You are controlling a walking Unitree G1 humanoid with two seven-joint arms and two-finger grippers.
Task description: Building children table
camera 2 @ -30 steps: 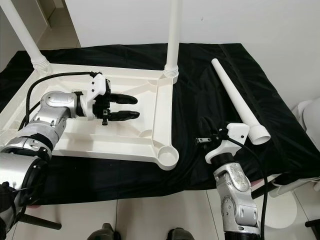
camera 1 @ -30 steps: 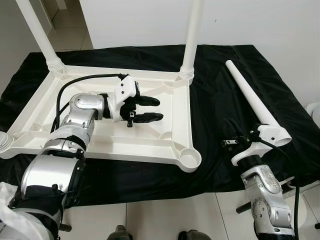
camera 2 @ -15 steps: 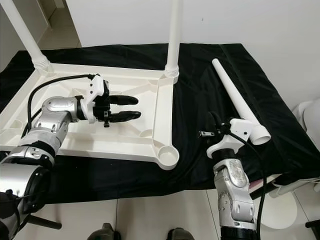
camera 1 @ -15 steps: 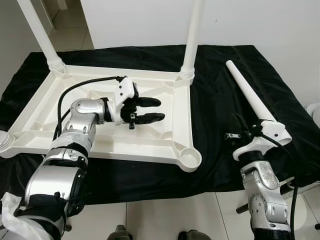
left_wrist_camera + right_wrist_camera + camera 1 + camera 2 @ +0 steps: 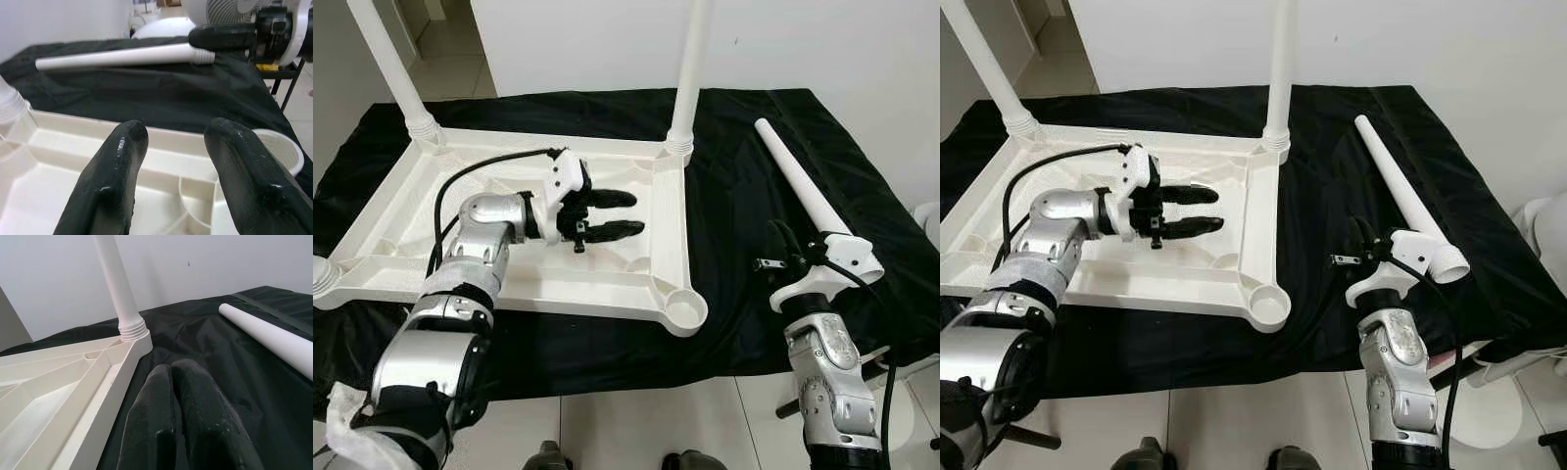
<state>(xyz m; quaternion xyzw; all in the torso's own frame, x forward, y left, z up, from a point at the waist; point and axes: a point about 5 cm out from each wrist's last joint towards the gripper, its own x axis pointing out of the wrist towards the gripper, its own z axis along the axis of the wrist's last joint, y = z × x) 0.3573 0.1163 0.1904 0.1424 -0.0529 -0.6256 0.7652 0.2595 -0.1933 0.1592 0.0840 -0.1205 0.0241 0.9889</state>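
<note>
— What do we see around?

— A black cloth (image 5: 744, 196) covers the work table, and the white table top (image 5: 656, 211) lies on it upside down. Two legs (image 5: 690, 69) stand screwed in its far corners; one loose leg (image 5: 798, 181) lies to the right.

— And the grippers?

— The left gripper (image 5: 628, 215) hovers over the table top, fingers spread, holding nothing. The right gripper (image 5: 181, 396), fingers pressed together, is beside the loose leg.
</note>
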